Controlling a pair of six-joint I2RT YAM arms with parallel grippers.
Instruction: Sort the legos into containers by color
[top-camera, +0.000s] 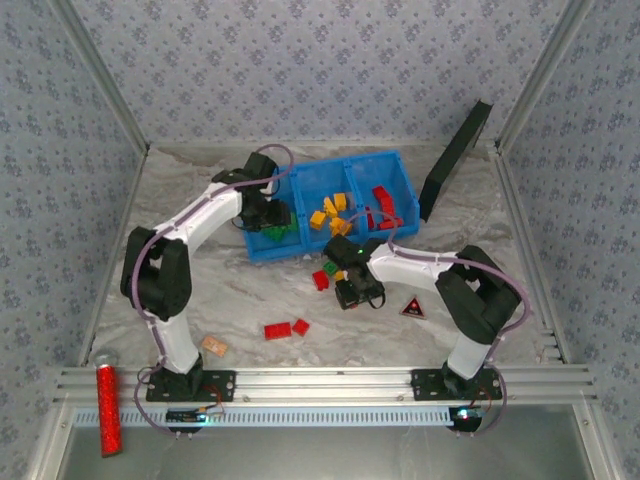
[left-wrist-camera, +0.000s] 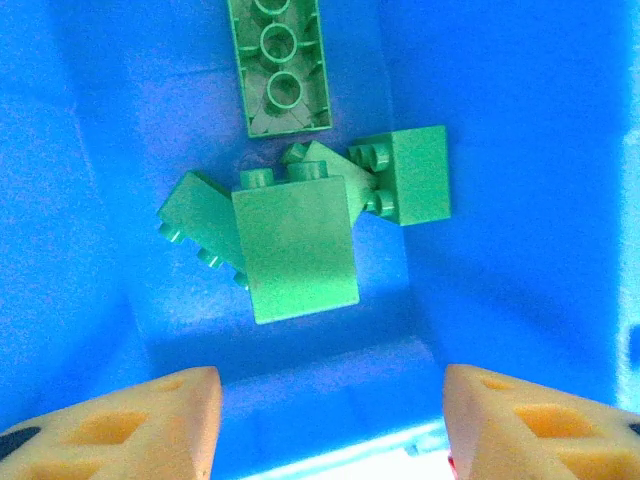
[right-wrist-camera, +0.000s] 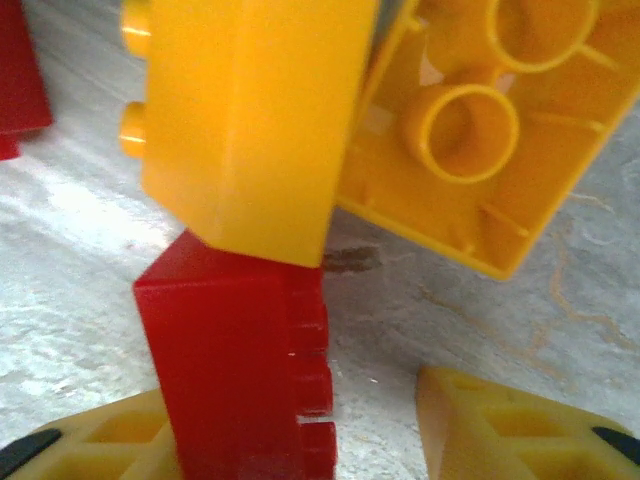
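Note:
The blue bin (top-camera: 396, 170) has three containers: green legos (left-wrist-camera: 300, 240) on the left, yellow legos (top-camera: 333, 213) in the middle, red legos (top-camera: 384, 205) on the right. My left gripper (top-camera: 268, 216) hangs over the green compartment; its jaws (left-wrist-camera: 330, 425) stand open and empty above the green pile. My right gripper (top-camera: 352, 290) is down on the table in front of the bin. A red lego (right-wrist-camera: 240, 360) stands between its jaws (right-wrist-camera: 300, 435), against the left finger, with a gap to the right finger (right-wrist-camera: 500, 430). Two yellow legos (right-wrist-camera: 250, 120) lie just beyond it.
Two loose red bricks (top-camera: 285, 328) and a tan piece (top-camera: 214, 346) lie near the front. A black triangle with a red mark (top-camera: 413, 308) sits beside the right arm. A black panel (top-camera: 455, 160) leans at the back right. A red glittery cylinder (top-camera: 107, 410) rests on the front rail.

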